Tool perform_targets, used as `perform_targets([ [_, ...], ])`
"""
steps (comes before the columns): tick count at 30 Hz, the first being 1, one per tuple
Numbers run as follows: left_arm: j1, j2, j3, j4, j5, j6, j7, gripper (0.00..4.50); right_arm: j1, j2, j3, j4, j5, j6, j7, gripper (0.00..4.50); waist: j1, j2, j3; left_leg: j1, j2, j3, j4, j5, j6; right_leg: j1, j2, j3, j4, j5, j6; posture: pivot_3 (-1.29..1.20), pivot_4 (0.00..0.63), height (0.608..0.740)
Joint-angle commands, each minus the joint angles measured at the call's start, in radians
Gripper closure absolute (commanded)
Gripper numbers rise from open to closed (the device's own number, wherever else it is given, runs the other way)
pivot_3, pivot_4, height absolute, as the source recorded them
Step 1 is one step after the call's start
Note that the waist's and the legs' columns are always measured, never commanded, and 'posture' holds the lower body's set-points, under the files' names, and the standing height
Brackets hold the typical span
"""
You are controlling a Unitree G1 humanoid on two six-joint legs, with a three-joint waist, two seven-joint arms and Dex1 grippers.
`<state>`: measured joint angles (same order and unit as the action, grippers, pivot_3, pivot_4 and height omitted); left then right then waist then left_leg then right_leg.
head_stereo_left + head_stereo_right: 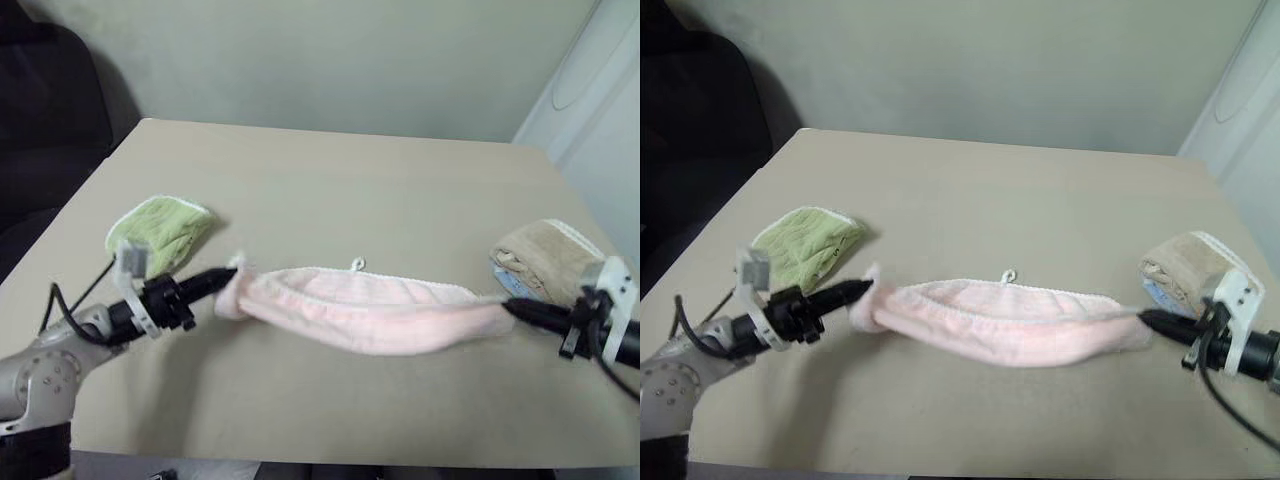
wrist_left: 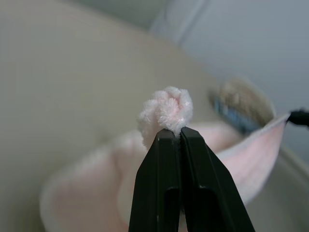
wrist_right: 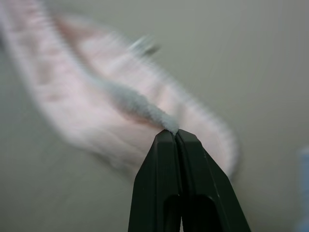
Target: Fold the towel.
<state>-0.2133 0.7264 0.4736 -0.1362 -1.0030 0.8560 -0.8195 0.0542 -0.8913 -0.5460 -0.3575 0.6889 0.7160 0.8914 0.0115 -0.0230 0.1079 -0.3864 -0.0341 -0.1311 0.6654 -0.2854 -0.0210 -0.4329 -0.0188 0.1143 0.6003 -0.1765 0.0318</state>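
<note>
The pale pink towel [image 1: 370,310] hangs in a sagging band across the front of the table, lifted at both ends, with its white-stitched edge and small white loop [image 1: 358,264] on top. My left gripper [image 1: 232,275] is shut on the towel's left corner; a tuft of pink terry [image 2: 169,108] pokes out past its fingertips. My right gripper [image 1: 507,306] is shut on the towel's right corner, where the white edging [image 3: 145,110] runs into the pinched fingers.
A folded light-green towel [image 1: 160,232] lies on the tan table [image 1: 330,180] just behind my left gripper. A folded beige towel [image 1: 545,255] with white edging sits behind my right gripper. A wall stands beyond the table's far edge.
</note>
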Motion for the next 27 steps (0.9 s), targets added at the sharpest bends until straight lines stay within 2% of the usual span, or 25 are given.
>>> perform_targets([
  [1, -0.156, -0.014, 0.018, 0.077, -0.013, -0.044, 0.032, 4.50, -0.155, -0.005, -0.011, 0.106, 0.011, -0.004, -0.068, 4.46, 0.001, 0.000, 0.001, 0.001, 0.000, 0.000, 0.000, 0.001, 0.001, 0.001, 0.000, 0.000, 0.001, 0.000, 0.000, 0.00, 0.150, 0.740],
  [10, -0.679, -0.091, -0.104, 0.551, 0.202, -0.274, -0.020, 4.50, -0.620, 0.014, 0.117, 0.531, -0.121, -0.184, -0.104, 4.46, 0.010, 0.001, 0.002, 0.001, -0.002, -0.002, -0.002, 0.011, 0.014, 0.001, -0.002, -0.001, 0.000, 0.016, 0.011, 0.00, 0.150, 0.740],
  [13, -0.781, -0.096, -0.145, 0.676, 0.270, -0.351, -0.094, 4.50, -0.700, 0.014, 0.145, 0.614, -0.154, -0.240, -0.089, 4.46, 0.012, 0.002, 0.002, -0.002, -0.002, -0.003, -0.003, 0.012, 0.014, 0.001, -0.002, -0.001, -0.007, 0.022, 0.019, 0.00, 0.150, 0.740],
  [15, -0.802, -0.082, -0.144, 0.701, 0.276, -0.350, -0.143, 4.50, -0.683, 0.004, 0.133, 0.596, -0.147, -0.243, -0.069, 4.46, 0.012, 0.002, 0.002, -0.003, -0.002, -0.003, -0.003, 0.014, 0.011, 0.001, -0.002, -0.002, -0.010, 0.024, 0.020, 0.00, 0.150, 0.740],
  [18, -0.733, -0.051, -0.139, 0.615, 0.245, -0.287, -0.215, 4.50, -0.585, -0.008, 0.080, 0.496, -0.089, -0.190, -0.040, 4.46, 0.013, 0.002, 0.002, -0.005, -0.001, -0.003, -0.003, 0.016, 0.008, 0.001, -0.002, -0.003, -0.013, 0.024, 0.020, 0.00, 0.150, 0.740],
  [22, -0.550, -0.005, -0.125, 0.412, 0.184, -0.191, -0.266, 4.50, -0.384, -0.009, 0.005, 0.323, -0.014, -0.111, -0.006, 4.46, 0.012, 0.004, 0.001, -0.007, 0.000, -0.001, -0.003, 0.016, 0.006, 0.003, -0.002, -0.003, -0.018, 0.025, 0.020, 0.00, 0.150, 0.740],
  [27, -0.192, 0.073, -0.069, 0.093, 0.093, -0.066, -0.300, 4.50, -0.075, 0.018, -0.096, 0.097, 0.094, -0.002, 0.039, 4.46, 0.011, 0.004, 0.002, -0.010, -0.001, -0.001, -0.001, 0.010, 0.006, 0.003, -0.001, -0.002, -0.022, 0.025, 0.018, 0.00, 0.150, 0.740],
])
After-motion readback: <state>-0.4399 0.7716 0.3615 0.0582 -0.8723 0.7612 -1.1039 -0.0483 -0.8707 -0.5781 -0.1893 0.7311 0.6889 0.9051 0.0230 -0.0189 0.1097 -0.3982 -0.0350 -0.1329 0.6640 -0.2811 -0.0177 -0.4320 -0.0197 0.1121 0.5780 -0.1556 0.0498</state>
